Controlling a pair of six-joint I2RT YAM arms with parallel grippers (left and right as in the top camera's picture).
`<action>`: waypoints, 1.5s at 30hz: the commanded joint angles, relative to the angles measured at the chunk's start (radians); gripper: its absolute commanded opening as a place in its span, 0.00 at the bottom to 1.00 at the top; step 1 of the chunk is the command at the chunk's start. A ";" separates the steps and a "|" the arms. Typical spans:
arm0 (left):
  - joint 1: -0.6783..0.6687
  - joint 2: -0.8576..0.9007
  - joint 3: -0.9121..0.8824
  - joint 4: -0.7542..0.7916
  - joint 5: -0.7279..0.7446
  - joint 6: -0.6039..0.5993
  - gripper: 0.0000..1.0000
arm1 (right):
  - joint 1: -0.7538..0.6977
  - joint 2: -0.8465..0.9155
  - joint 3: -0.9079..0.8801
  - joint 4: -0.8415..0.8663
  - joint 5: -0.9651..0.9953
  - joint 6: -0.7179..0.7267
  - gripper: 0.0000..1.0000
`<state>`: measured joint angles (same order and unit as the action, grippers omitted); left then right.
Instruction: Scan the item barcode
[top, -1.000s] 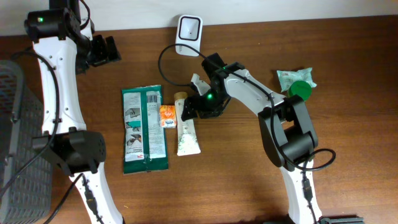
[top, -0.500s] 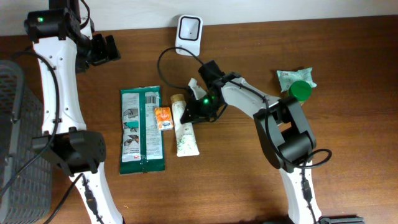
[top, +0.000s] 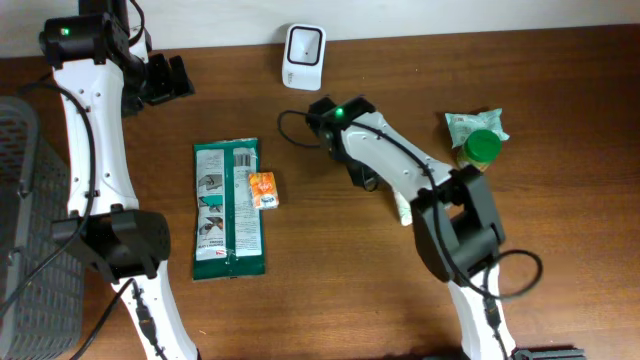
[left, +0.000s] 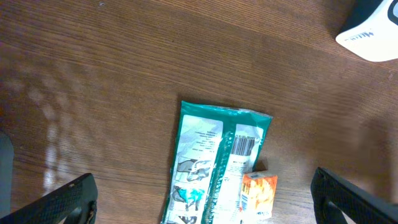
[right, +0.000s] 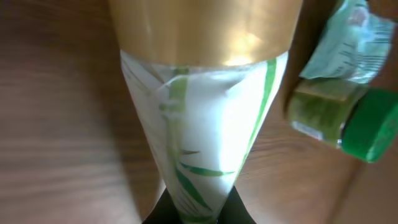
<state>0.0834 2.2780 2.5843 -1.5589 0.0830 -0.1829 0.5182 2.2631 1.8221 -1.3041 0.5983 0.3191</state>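
Note:
My right gripper (right: 196, 218) is shut on the narrow end of a white tube (right: 199, 143) printed with green leaves, its gold cap pointing toward the camera. From overhead, the right gripper (top: 385, 190) sits under its own forearm at mid-table and only a pale end of the tube (top: 403, 209) shows. The white scanner (top: 304, 55) stands at the back edge, well apart from the tube. My left gripper (top: 165, 80) hangs open high at the back left. In its wrist view the left gripper (left: 205, 205) has both fingers spread wide above the table.
A green packet (top: 231, 208) with a barcode lies left of centre, a small orange box (top: 265, 189) against its right side. A green-capped bottle (top: 481, 148) and a pale green pouch (top: 472, 125) sit at the right. A grey basket (top: 20, 250) stands at the far left.
The right gripper closed on the tube beside the orange box, lifted it off the table and swung it right toward the middle. The left arm has not moved.

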 joint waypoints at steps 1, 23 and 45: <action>-0.002 0.019 0.002 0.002 0.014 -0.002 0.99 | 0.027 0.046 0.016 0.003 0.091 0.022 0.06; -0.002 0.019 0.002 0.002 0.014 -0.002 0.99 | -0.203 -0.051 0.595 -0.355 -0.691 -0.152 0.48; -0.001 0.019 0.002 0.002 0.014 -0.002 0.99 | -0.274 -0.359 -0.396 0.224 -0.893 -0.143 0.04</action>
<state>0.0834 2.2799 2.5843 -1.5558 0.0826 -0.1829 0.2283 1.9182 1.5192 -1.1534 -0.2901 0.1173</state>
